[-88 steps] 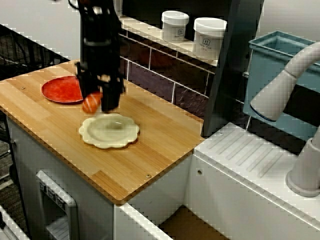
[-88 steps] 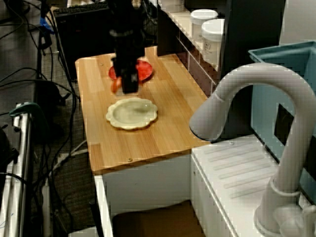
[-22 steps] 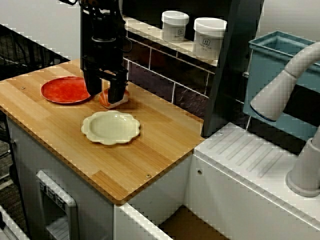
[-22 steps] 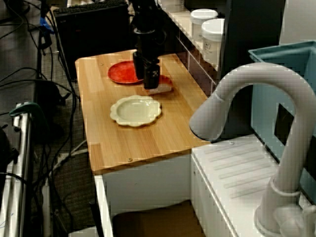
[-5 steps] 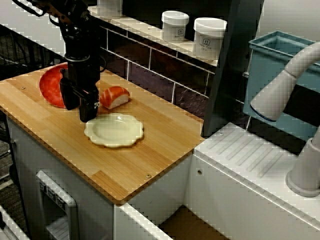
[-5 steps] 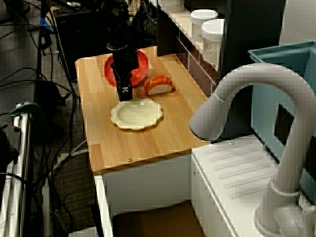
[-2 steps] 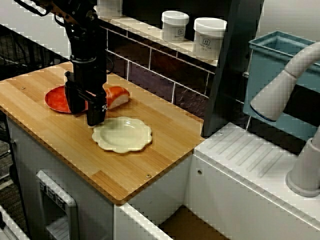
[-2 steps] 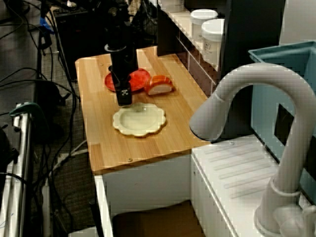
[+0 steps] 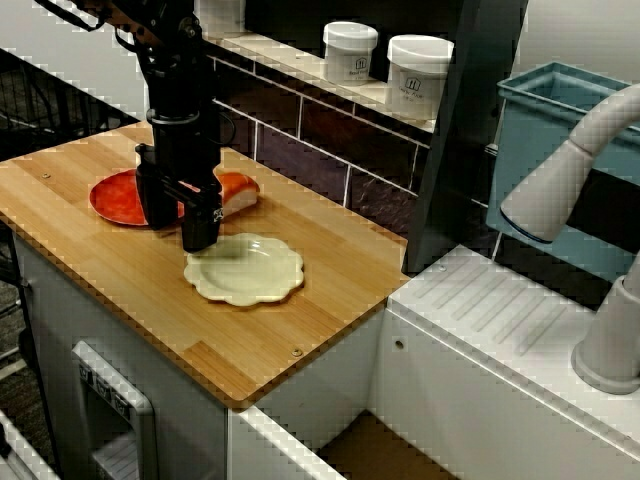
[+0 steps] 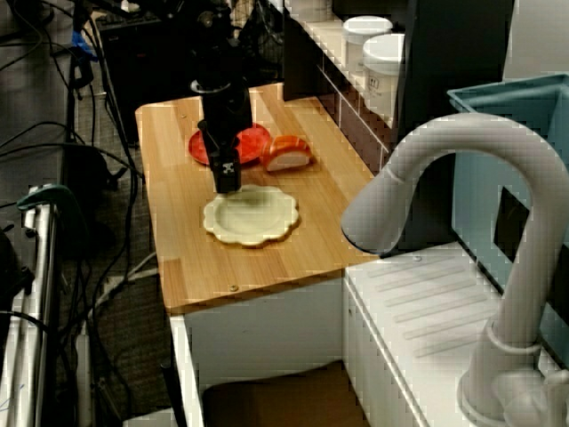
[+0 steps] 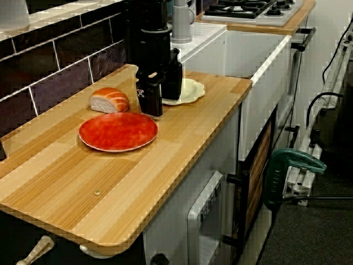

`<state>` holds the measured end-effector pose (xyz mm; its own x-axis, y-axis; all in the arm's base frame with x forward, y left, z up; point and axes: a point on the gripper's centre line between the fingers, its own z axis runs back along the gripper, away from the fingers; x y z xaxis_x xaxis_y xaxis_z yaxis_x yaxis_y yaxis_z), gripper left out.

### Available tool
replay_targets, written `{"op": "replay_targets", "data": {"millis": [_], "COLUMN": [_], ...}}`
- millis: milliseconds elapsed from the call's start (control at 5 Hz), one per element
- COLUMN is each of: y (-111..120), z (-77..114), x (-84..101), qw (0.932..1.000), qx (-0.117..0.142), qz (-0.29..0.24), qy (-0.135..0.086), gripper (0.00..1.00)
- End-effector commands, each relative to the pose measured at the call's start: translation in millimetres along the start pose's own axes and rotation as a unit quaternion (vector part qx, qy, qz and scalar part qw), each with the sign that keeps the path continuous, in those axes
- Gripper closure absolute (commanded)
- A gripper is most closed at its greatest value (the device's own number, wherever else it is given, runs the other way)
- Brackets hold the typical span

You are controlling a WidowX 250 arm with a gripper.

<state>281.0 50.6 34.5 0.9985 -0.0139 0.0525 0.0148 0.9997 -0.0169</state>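
Observation:
My black gripper (image 9: 180, 228) stands upright on the wooden counter (image 9: 300, 310) with its fingers apart and nothing between them. Its right finger touches the left rim of a cream scalloped plate (image 9: 250, 270). In the view along the counter the gripper (image 11: 162, 95) hides that rim of the cream plate (image 11: 190, 90). A flat red plate (image 9: 112, 196) lies just left of the gripper. Behind it, near the tiled wall, sits a piece of salmon sushi (image 9: 236, 190). From the sink side, the gripper (image 10: 228, 174) stands between the red plate (image 10: 253, 142) and the cream plate (image 10: 253, 216).
Two white jars (image 9: 350, 50) (image 9: 418, 75) stand on the shelf above the dark tiled wall. A grey faucet (image 10: 462, 178), a ribbed draining board (image 9: 500, 320) and a teal bin (image 9: 560, 120) lie to the right. A stove (image 11: 248, 8) sits beyond the sink.
Over the last second the red plate went from tilted up to lying flat. The gripper moved right to the cream plate's rim, and that plate slid a little to the right.

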Motion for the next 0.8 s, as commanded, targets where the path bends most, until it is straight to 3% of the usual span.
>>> {"op": "replay_targets", "data": {"millis": [0,600], "y": [1.6,-10.3], "z": [13.9,15.4], "x": [5.7,9.6], "qw": [0.9995,0.9996], "qx": [0.012,-0.01], "qz": [-0.003,-0.006], "qy": [-0.029,-0.025], "gripper": [0.0,0.0]}}
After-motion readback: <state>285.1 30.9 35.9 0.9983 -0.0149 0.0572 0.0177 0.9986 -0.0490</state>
